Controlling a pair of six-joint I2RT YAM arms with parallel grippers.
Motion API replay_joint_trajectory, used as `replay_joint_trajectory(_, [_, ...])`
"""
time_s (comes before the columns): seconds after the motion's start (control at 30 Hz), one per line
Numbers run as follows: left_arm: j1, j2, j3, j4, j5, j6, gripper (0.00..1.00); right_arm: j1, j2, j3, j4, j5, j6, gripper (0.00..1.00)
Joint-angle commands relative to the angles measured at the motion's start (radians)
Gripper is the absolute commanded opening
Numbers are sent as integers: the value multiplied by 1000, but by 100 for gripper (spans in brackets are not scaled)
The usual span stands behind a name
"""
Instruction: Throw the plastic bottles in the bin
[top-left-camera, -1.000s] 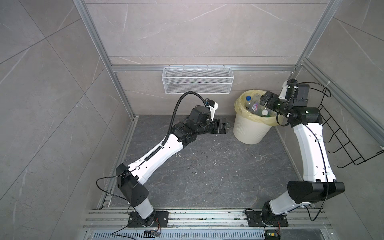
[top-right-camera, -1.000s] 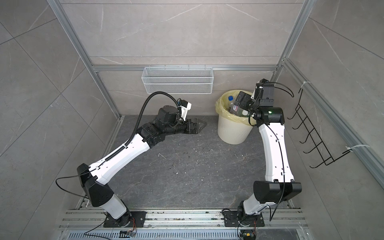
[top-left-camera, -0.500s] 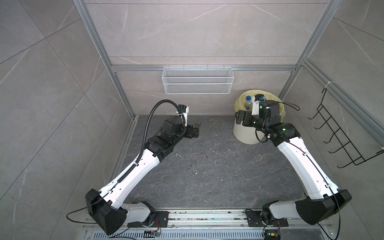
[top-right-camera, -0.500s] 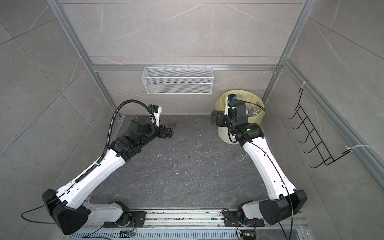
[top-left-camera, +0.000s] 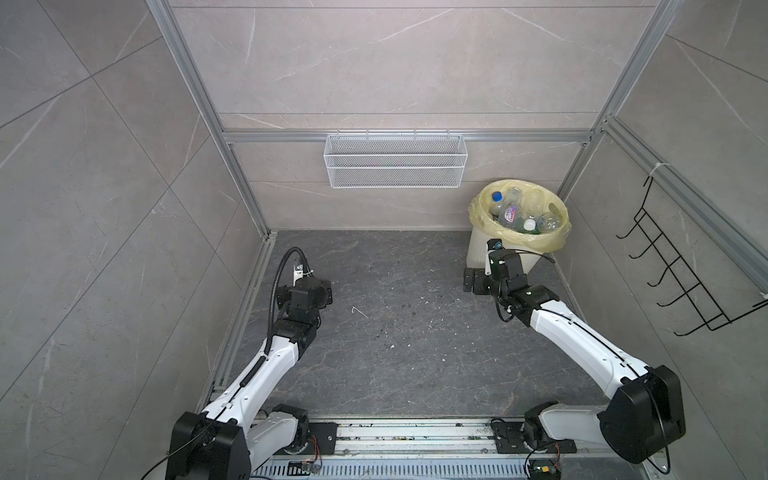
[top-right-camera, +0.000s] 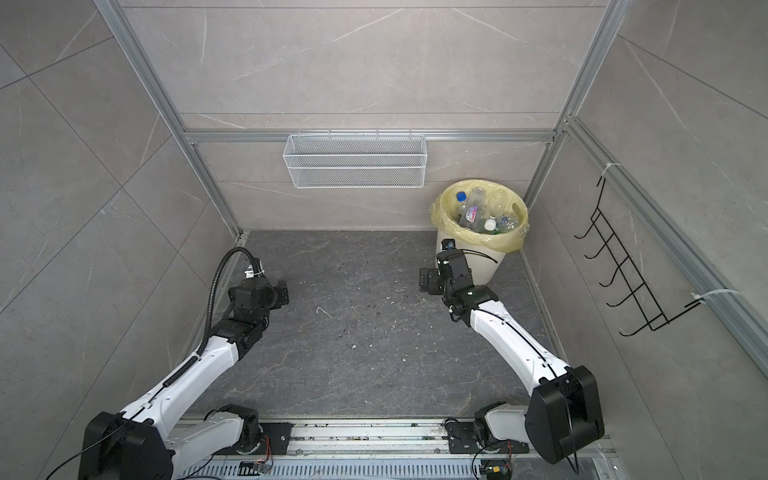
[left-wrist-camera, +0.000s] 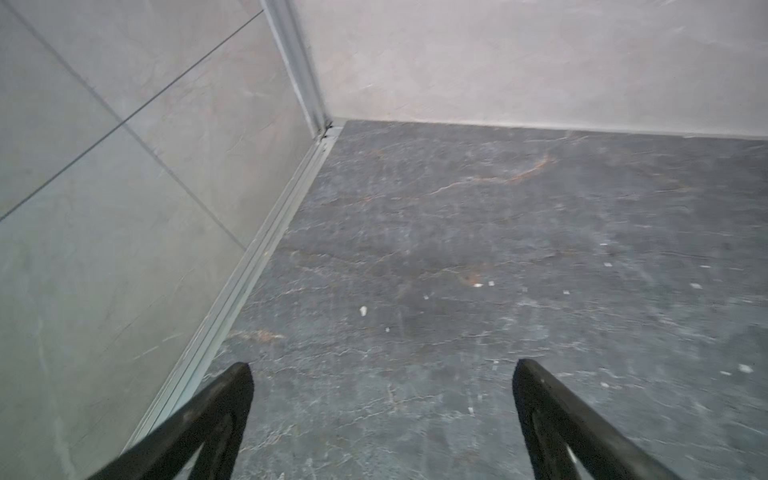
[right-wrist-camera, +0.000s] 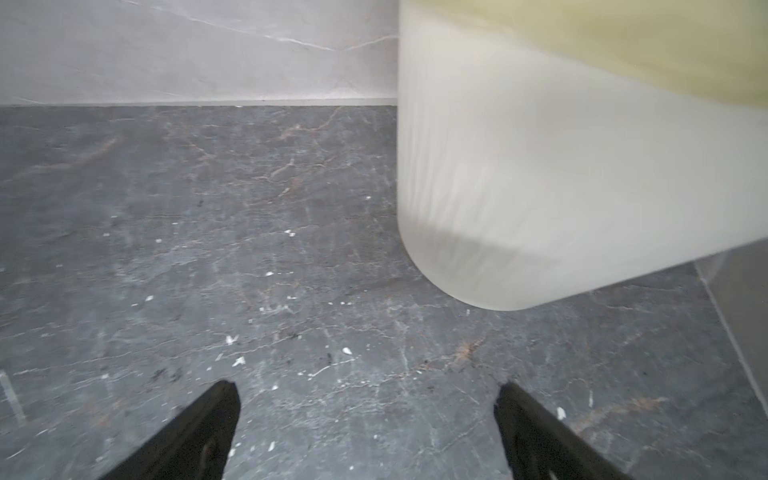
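The bin (top-left-camera: 478, 254) (top-right-camera: 492, 259), a cream ribbed bucket lined with a pale yellow bag, stands in the far right corner. Several plastic bottles (top-left-camera: 512, 212) (top-right-camera: 473, 211) lie inside it, clear with blue or white caps. No bottle shows on the floor. My right gripper (right-wrist-camera: 368, 390) (top-left-camera: 473, 286) hangs open and empty low over the floor, just in front and left of the bin's wall (right-wrist-camera: 540, 187). My left gripper (left-wrist-camera: 382, 370) is open and empty near the left wall; in both top views its wrist hides the fingers.
A white wire mesh basket (top-left-camera: 395, 166) hangs on the back wall. A black wire rack (top-left-camera: 685, 266) is fixed to the right wall. An aluminium rail (left-wrist-camera: 249, 266) runs along the floor's left edge, close to my left gripper. Small white specks dot the dark floor.
My right gripper has dropped from over the bin's mouth to above the floor in front of it. My left arm has drawn back from the bin toward the left wall. Both stayed open.
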Motion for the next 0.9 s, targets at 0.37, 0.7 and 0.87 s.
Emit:
replay_joint_trajectory(0.37, [219, 319, -56, 325, 231, 26, 100, -1, -67, -352, 477, 521, -65, 100])
replay_joint_trajectory(0.7, [258, 363, -163, 570, 446, 108, 100, -21, -5, -555, 870, 528, -161, 100])
replay_joint_trajectory(0.87, [258, 364, -168, 580, 447, 109, 100, -26, 72, -601, 1021, 496, -197, 100])
